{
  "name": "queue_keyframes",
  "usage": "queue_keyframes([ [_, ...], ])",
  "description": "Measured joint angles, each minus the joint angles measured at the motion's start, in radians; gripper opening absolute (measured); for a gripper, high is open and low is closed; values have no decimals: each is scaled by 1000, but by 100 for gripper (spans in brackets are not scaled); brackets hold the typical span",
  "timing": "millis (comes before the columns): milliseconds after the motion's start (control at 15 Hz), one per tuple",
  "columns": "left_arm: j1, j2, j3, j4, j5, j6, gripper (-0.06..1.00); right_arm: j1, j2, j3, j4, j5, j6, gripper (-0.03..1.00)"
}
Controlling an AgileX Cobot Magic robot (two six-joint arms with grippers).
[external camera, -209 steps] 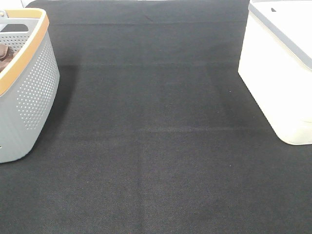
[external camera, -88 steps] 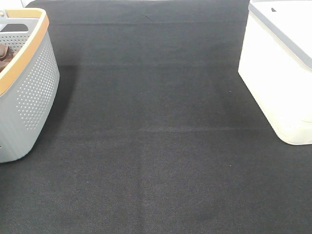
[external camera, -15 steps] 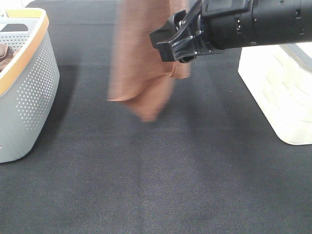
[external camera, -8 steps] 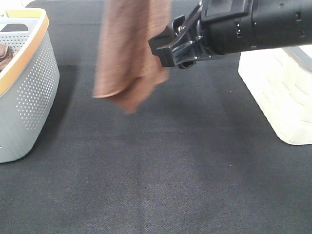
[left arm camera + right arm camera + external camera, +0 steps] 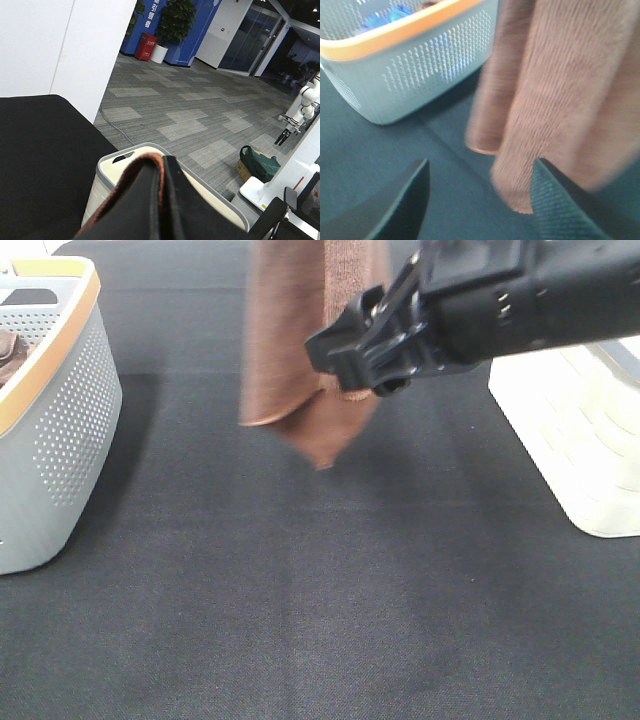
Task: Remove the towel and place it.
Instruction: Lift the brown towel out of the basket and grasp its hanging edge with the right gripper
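The right arm (image 5: 530, 295) reaches in level from the right and across the middle. Its right gripper (image 5: 362, 352) points left, fingers (image 5: 415, 200) closed on the towel. The left gripper (image 5: 162, 167) has its jaws pressed together, pinching the towel (image 5: 125, 186) by its edge.

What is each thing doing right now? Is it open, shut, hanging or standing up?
towel: hanging in the air, folded over, clear of the mat.
left gripper: shut on the towel.
right gripper: part open, gripping the towel.
grey basket: upright on the mat, with a dark cloth inside.
white bin: upright on the mat.
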Motion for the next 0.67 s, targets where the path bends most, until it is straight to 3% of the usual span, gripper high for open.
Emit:
queue_keyframes([
  [200, 0, 0, 0, -25, 7, 0, 0, 0, 21, 0, 78, 9, 1, 57],
  [667, 0, 0, 0, -33, 19, 0, 0, 0, 115, 0, 89, -55, 1, 57],
])
